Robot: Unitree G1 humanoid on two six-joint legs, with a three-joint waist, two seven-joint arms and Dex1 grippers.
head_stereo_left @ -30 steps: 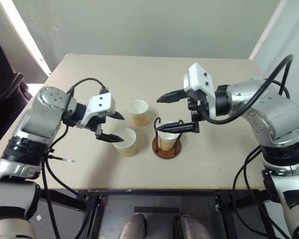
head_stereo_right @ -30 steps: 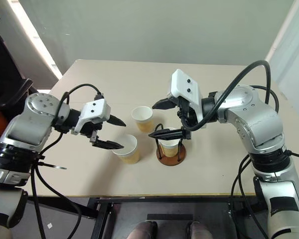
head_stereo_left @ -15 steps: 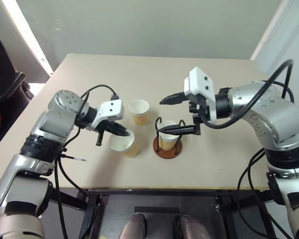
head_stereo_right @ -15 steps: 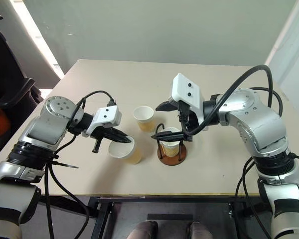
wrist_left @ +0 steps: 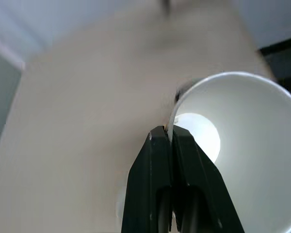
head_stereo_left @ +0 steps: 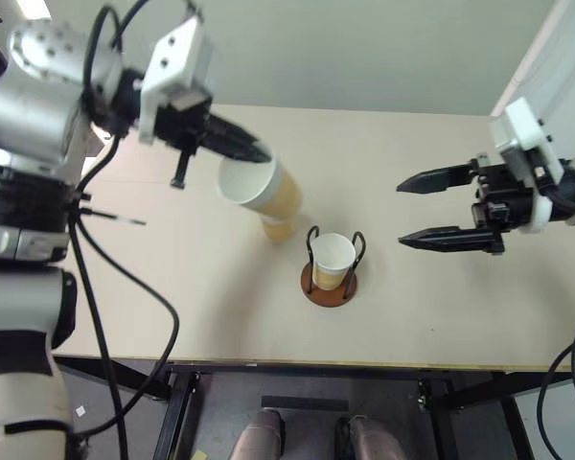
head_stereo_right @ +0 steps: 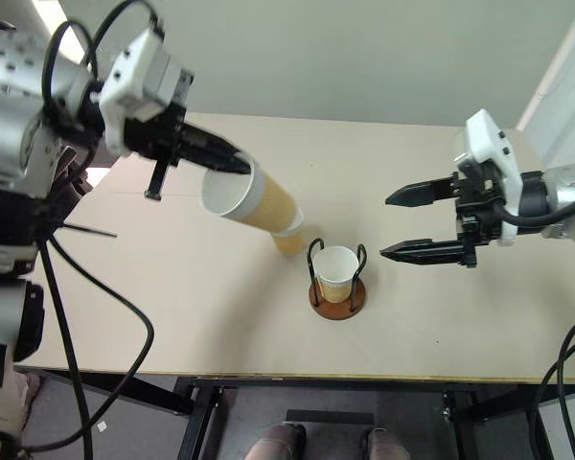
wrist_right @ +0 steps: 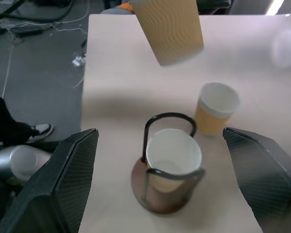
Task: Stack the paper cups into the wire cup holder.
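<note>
The left gripper (head_stereo_left: pixel 254 150), two black fingers pressed together, pinches the white rim of a tapered paper cup with a pale yellow-tan wall (head_stereo_left: pixel 264 187) and holds it in the air above the beige tabletop (head_stereo_left: pixel 172 278). The cup is tipped on its side, its open mouth turned toward the gripper's wrist; in the left wrist view one finger sits inside the rim and the other outside it, with the white interior of the cup spread beside the fingers (wrist_left: pixel 160 194). Below the lifted cup's base, a second paper cup of the same kind (head_stereo_left: pixel 278 228) stands upright on the table, partly hidden behind it. Beside that one, between the two grippers, sits the wire cup holder, a round rust-brown disc with thin black wire loops (head_stereo_left: pixel 331 285), and a third paper cup (head_stereo_left: pixel 333 259) stands upright inside the loops. The right gripper (head_stereo_left: pixel 417 211) hangs off to the holder's far side from the left gripper, well apart from it, its two black fingers spread wide and holding nothing, tips pointing toward the holder.
</note>
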